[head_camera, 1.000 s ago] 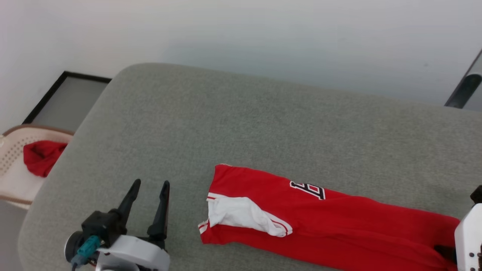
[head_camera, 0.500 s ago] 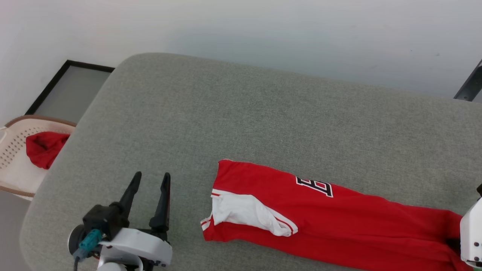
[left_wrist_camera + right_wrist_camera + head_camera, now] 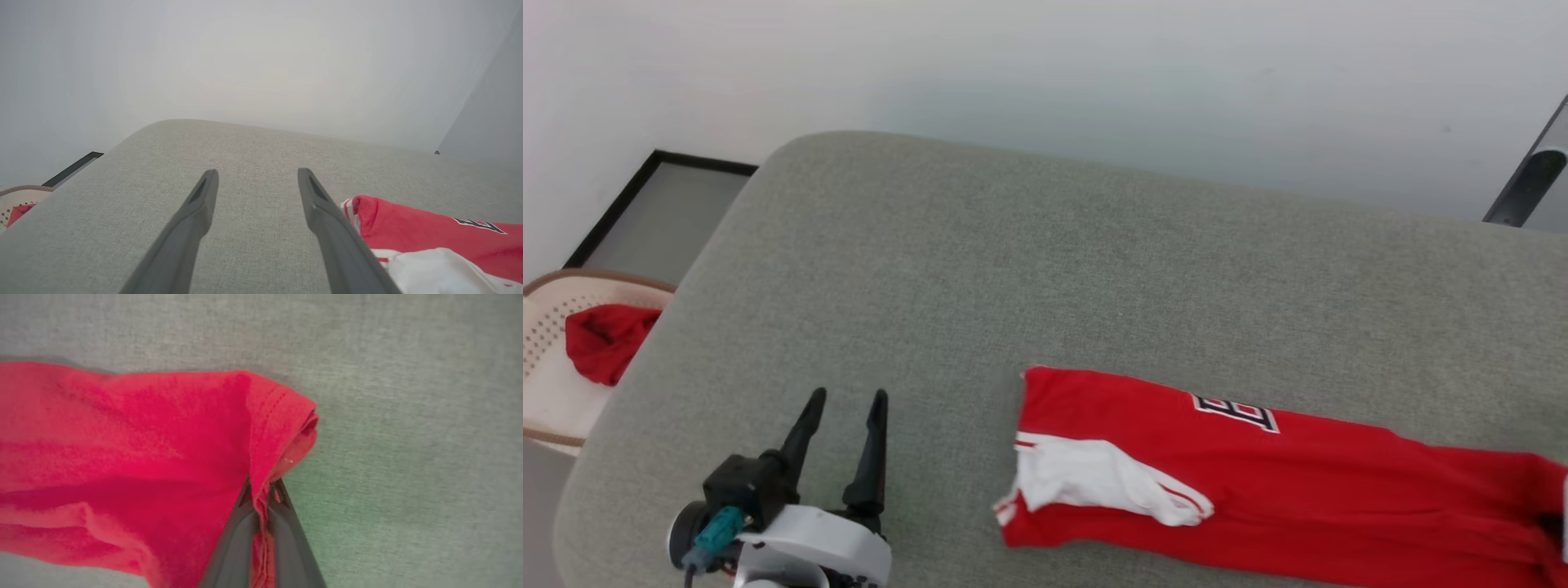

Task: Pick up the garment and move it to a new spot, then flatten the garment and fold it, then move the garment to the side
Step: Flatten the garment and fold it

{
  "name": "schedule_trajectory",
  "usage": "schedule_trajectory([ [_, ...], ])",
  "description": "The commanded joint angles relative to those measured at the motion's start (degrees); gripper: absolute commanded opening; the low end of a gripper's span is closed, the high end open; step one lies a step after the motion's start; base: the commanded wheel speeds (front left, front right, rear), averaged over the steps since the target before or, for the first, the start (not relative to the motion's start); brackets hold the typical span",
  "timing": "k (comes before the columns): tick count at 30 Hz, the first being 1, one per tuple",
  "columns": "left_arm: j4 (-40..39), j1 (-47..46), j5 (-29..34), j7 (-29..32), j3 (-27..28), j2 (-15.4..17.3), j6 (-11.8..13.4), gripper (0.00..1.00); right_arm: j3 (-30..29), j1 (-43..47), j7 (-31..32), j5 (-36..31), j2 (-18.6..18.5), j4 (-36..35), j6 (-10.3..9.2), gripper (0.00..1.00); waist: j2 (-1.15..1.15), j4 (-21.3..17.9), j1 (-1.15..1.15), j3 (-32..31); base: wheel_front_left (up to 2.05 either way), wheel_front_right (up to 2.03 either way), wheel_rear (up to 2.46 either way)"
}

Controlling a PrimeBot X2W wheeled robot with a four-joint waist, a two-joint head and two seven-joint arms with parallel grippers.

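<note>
pinching the garment (image 3: 122, 437) hem, right hand (image 3: 261, 489)

Head cam high, looking down on bench (image 3: 1094, 269). L wrist low, skimming it. R wrist close-up. All share garment (image 3: 1258, 490).

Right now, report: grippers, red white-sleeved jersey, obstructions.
Left gripper open, over grey cushion. Right gripper shut on hem of red white-sleeved jersey. Nothing blocking.
</note>
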Motion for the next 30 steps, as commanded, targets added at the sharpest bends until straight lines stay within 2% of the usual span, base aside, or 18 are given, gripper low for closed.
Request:
schedule_trajectory([
  [1, 0.25, 0.47, 0.57, 0.01, 0.35, 0.07, -0.33, 1.0, -0.65, 0.19, -0.39, 0.05, -1.06, 0.23, -0.12, 0.0, 0.0, -0.36, 0.0, -0.45, 0.0, 0.0, 0.0],
  [8, 0.96, 1.39, 0.78, 0.0, 1.39, -0.16, -0.64, 1.0, -2.55, 0.37, 0.54, -1.1, -5.69, -0.41, -0.1, 0.0, 0.0, -1.84, 0.0, -2.43, 0.0, 0.0, 0.0],
  [14, 0.84, 2.67, 1.2, 0.01, 2.0, 0.41, -0.8, 1.0, -2.76, 1.07, 3.3, 0.39, -6.42, -6.35, -0.1, 0.0, 0.0, -3.59, 0.0, -4.69, 0.0, 0.0, 0.0],
  [20, 0.72, 4.03, 0.81, 0.01, 2.64, 0.45, -0.77, 1.0, -1.76, 2.09, 9.06, 7.18, -2.73, -18.69, -0.09, 0.0, 0.0, -4.69, 0.0, -6.03, 0.0, 0.0, 0.0],
  [24, 0.75, 3.94, 0.89, 0.01, 2.49, 0.36, -0.81, 1.0, 0.13, 1.32, 11.37, 10.24, 1.65, -26.27, -0.09, 0.0, 0.0, -4.71, 0.0, -6.49, 0.0, 0.0, 0.0],
  [30, 0.76, 3.39, 1.21, 0.01, 2.0, -0.15, -0.84, 1.0, 5.97, -1.13, 11.12, 10.42, 9.31, -30.07, -0.09, 0.0, 0.0, -3.68, 0.0, -6.64, 0.0, 0.0, 0.0],
])
